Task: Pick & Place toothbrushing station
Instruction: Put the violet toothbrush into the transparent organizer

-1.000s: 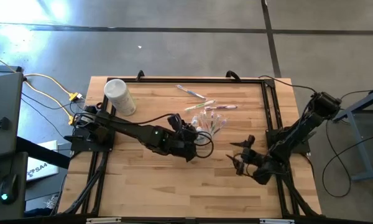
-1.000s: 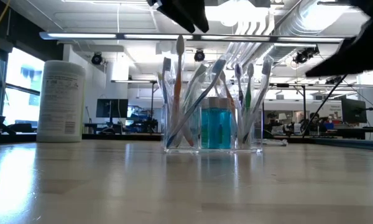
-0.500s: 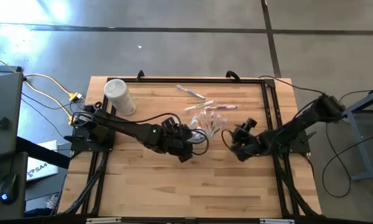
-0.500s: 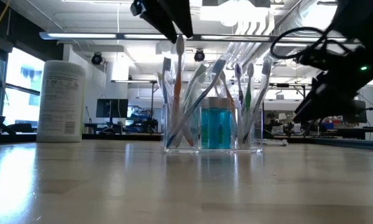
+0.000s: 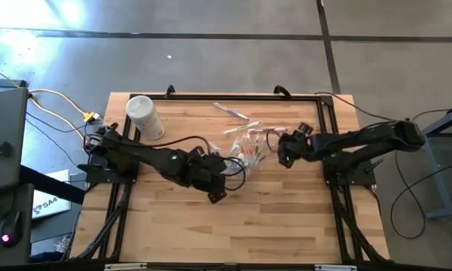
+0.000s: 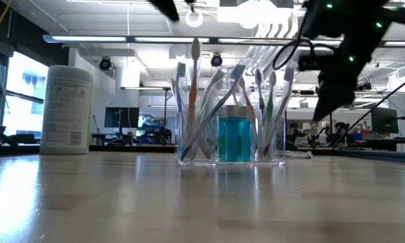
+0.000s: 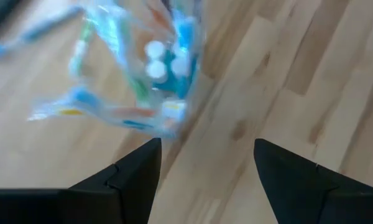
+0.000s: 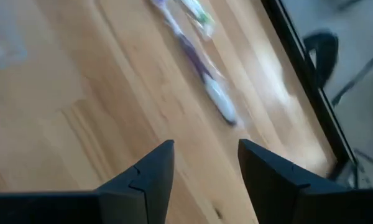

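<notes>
The toothbrushing station [image 5: 253,149] is a clear boxy holder that stands by its base on the wood table, with several toothbrushes and a blue bottle in it. It also shows in the low view [image 6: 231,138] and, blurred, in the left wrist view [image 7: 154,68]. My left gripper [image 5: 227,161] is open and empty, just left of the station and above the table; its fingers show in the left wrist view [image 7: 205,168]. My right gripper [image 5: 285,153] is open and empty, just right of the station, raised [image 6: 327,94]; its fingers show in the right wrist view [image 8: 205,162].
A white cylindrical tub [image 5: 145,117] stands at the far left and also shows in the low view [image 6: 66,109]. Loose toothbrushes lie beyond the station [image 5: 231,111], [image 5: 274,129]; one purple toothbrush [image 8: 199,68] lies below my right gripper. Black rails [image 5: 328,135] edge the table.
My right gripper has swung from the table's near right toward the far edge, sinking a little, and now stands close to the station's right side. My left gripper has drawn back a little toward the table's left. The station has stayed in place.
</notes>
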`<act>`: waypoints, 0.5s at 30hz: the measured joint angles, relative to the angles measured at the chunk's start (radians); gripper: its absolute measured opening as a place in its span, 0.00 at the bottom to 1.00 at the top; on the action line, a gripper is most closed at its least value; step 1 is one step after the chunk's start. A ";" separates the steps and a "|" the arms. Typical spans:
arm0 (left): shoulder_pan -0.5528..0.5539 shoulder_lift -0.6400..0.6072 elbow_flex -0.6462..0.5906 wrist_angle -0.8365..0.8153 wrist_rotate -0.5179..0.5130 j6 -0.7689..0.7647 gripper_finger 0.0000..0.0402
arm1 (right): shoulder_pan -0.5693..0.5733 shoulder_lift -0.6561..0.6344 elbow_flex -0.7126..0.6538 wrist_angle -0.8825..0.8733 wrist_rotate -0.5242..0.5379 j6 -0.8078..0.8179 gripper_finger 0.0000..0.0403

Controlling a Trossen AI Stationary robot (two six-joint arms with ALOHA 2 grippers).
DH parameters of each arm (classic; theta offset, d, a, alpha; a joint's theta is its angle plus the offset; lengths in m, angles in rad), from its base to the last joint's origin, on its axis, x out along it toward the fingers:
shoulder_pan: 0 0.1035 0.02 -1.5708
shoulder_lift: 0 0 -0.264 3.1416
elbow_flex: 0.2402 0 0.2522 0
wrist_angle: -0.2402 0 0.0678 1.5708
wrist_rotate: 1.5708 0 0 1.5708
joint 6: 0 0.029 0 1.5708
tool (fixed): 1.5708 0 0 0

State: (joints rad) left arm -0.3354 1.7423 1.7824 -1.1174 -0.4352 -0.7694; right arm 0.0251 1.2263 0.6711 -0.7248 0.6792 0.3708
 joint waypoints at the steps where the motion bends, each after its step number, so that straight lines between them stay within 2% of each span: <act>1: -0.012 0.000 0.030 -0.037 -0.029 0.000 0.62 | -0.031 -0.008 0.030 -0.053 -0.026 -0.001 0.43; 5: -0.068 -0.002 0.146 -0.145 -0.169 0.012 0.62 | -0.163 -0.029 0.143 -0.233 -0.058 -0.008 0.43; 8: -0.108 0.000 0.240 -0.240 -0.327 0.048 0.62 | -0.277 -0.038 0.225 -0.321 -0.120 -0.012 0.43; 12: -0.124 -0.003 0.323 -0.415 -0.538 0.045 0.62 | -0.439 -0.037 0.298 -0.311 -0.217 -0.063 0.43; 15: -0.082 -0.003 0.338 -0.450 -0.585 0.005 0.62 | -0.568 -0.026 0.315 -0.201 -0.307 -0.102 0.43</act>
State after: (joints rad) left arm -0.4178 1.7391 2.1204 -1.5676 -1.0201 -0.7643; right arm -0.5428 1.2001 0.9860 -0.9258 0.3726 0.2685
